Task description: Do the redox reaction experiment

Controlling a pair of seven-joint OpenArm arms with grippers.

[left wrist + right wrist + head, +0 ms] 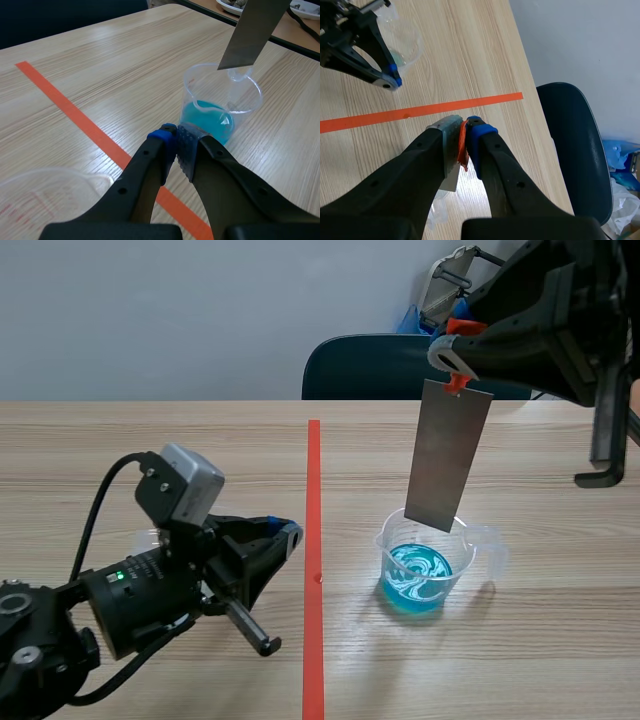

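Left gripper [175,145], fingers pressed together on nothing, sits low over the wooden table [100,65], with an empty clear plastic beaker [40,195] just beside and beneath it. Ahead of it stands a second beaker [222,100] holding blue liquid [210,122]. Right gripper [462,135], raised above that beaker, is clamped on an orange-red tab at the top of a grey metal plate [448,455]; the plate hangs below the fingers, its lower edge at the beaker's mouth, clear of the liquid
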